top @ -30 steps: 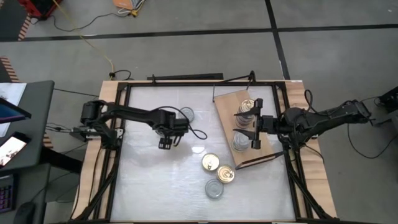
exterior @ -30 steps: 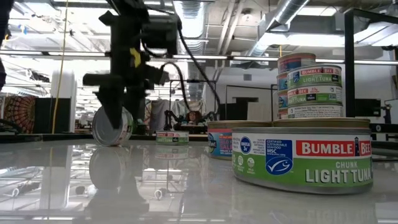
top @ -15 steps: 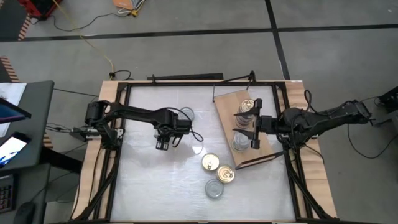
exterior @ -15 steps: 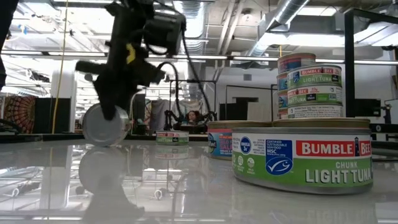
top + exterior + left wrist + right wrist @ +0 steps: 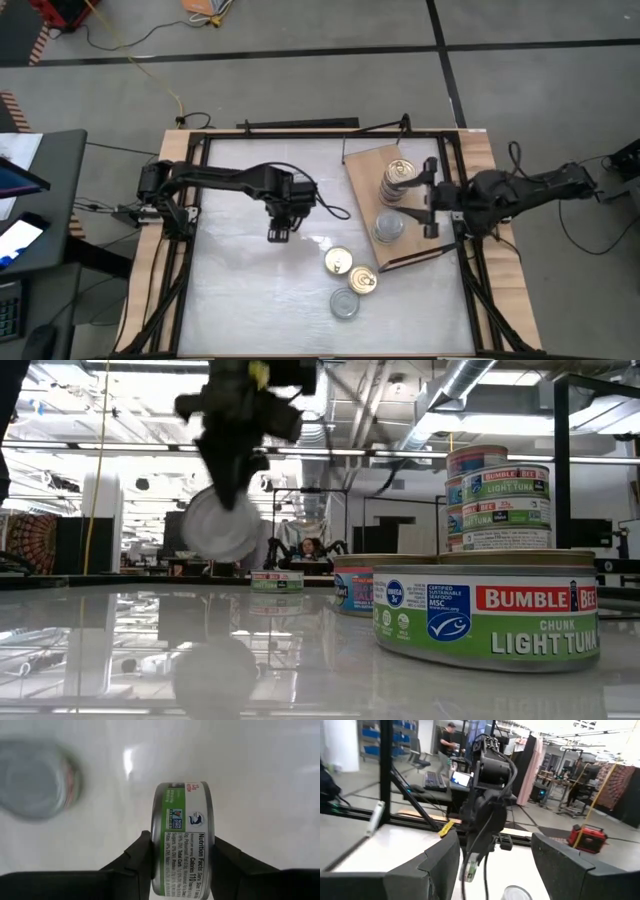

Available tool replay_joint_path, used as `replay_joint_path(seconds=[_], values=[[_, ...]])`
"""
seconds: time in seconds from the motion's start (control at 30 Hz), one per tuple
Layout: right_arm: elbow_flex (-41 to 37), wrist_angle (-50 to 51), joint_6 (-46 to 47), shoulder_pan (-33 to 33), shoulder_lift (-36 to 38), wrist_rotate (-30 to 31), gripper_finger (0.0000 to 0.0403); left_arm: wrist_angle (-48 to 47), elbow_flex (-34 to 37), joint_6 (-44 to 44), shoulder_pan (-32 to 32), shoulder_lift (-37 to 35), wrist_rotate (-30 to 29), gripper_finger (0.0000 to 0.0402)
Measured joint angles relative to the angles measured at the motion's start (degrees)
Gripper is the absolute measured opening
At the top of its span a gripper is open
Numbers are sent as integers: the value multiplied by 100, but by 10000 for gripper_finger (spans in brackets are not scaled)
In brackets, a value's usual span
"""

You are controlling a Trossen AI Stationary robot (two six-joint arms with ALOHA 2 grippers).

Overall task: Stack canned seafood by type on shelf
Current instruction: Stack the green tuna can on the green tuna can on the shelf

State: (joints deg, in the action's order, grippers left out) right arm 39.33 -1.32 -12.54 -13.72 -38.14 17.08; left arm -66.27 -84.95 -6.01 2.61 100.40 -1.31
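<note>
My left gripper [image 5: 278,232] hangs over the middle of the white table, pointing down and shut on a green-labelled tin [image 5: 182,835], which hangs clear of the table in the low view [image 5: 218,525]. The wooden shelf [image 5: 415,245] lies at the right. On it stand a tall stack of tins [image 5: 397,180] and a lower stack [image 5: 388,228]. My right gripper [image 5: 431,198] is held level above the shelf's right side, open, with nothing between its fingers [image 5: 440,865]. My left gripper pinches the tin between its two fingers, one on each flat end [image 5: 156,847]. The fingers [image 5: 142,857] come from above and point down. The tin stands on edge in the hold, its labelled side wall facing up, lifted clear of the table.
Three loose tins [image 5: 338,262] [image 5: 362,281] [image 5: 345,303] lie lid up on the table, near of centre. Another tin [image 5: 37,780] lies flat near my left gripper. Black frame rails [image 5: 190,240] run along the table's sides. White tabletop lies bare at the near left.
My left gripper has risen and gone a little toward the table's right with the tin, which stood on its edge on the table and now hangs clear. My right gripper has drawn back toward the table's right edge, uncovering the two stacks.
</note>
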Motion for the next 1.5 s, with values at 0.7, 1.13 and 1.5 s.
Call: replay_joint_path(seconds=[0.7,1.13,1.5], values=[[0,550,486,-783,718,-2,272,7349,216,2597,-46,9,1681,136],[4,576,180,-1002,1115,-2,272,10297,680,4463,-148,1350,1068,140],[4,649,-19,-1041,1123,-2,272,10396,361,5326,-81,1874,1134,141]])
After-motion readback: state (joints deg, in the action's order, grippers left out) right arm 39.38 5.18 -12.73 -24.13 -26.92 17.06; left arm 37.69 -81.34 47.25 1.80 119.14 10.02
